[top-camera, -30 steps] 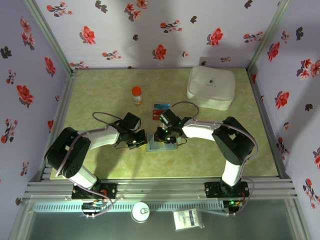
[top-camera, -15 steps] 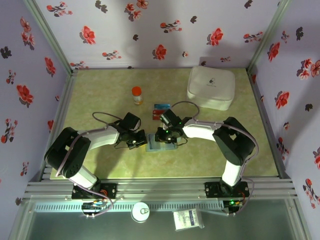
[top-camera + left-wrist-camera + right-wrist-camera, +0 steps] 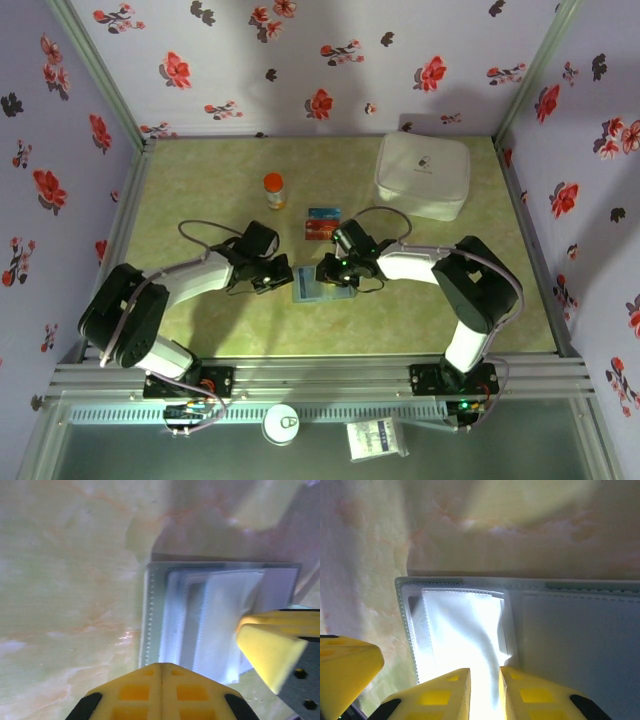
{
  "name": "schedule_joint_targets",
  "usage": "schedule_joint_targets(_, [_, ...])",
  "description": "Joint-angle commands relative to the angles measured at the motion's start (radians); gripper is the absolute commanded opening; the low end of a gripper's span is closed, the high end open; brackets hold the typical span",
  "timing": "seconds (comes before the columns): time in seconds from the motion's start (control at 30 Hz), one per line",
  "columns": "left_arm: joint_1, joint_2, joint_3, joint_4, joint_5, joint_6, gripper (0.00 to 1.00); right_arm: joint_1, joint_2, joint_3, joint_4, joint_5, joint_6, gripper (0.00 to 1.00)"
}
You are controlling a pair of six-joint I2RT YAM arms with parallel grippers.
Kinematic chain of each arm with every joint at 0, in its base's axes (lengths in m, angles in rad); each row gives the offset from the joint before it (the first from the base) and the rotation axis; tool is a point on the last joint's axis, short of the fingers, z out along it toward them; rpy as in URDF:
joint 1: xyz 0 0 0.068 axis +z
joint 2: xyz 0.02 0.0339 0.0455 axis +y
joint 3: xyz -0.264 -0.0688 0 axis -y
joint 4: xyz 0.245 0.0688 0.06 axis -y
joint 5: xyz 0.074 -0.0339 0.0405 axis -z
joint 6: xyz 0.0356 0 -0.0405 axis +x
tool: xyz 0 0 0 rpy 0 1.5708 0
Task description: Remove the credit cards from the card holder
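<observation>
Left gripper sitting fully closed at edge of card holder, which is lying open on table.
Right gripper standing narrow over pale pocket; grip undeterminable.
Risk: pinching pocket fabric instead of card, dragging holder.
Two credit cards lying just beyond.

The card holder lies open on the tabletop near the middle, toward the near edge. The left claw sits at its left edge, and the right claw is on it. The credit cards lie just behind it. A bottle stands farther back to the left, and a case sits in the far right corner.
</observation>
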Motion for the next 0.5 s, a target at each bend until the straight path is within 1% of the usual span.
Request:
schedule_joint_targets(0.0, [0.004,-0.023,0.036,-0.021,-0.007,-0.013,0.02,-0.014,-0.026,-0.031,0.060,-0.031,0.032,0.22])
schedule_joint_targets(0.07, [-0.001,-0.018,0.046,-0.006,0.006,-0.025,0.05,-0.020,-0.028,-0.042,0.078,-0.042,0.038,0.22])
schedule_joint_targets(0.13, [-0.009,-0.004,0.061,0.007,0.016,-0.035,0.12,-0.026,-0.032,-0.051,0.095,-0.052,0.041,0.22])
schedule_joint_targets(0.17, [-0.012,0.004,0.066,0.012,0.020,-0.038,0.13,-0.028,-0.032,-0.054,0.101,-0.058,0.042,0.22])
schedule_joint_targets(0.47, [-0.039,0.103,0.102,0.069,0.046,-0.062,0.22,-0.057,-0.028,-0.101,0.171,-0.104,0.059,0.21])
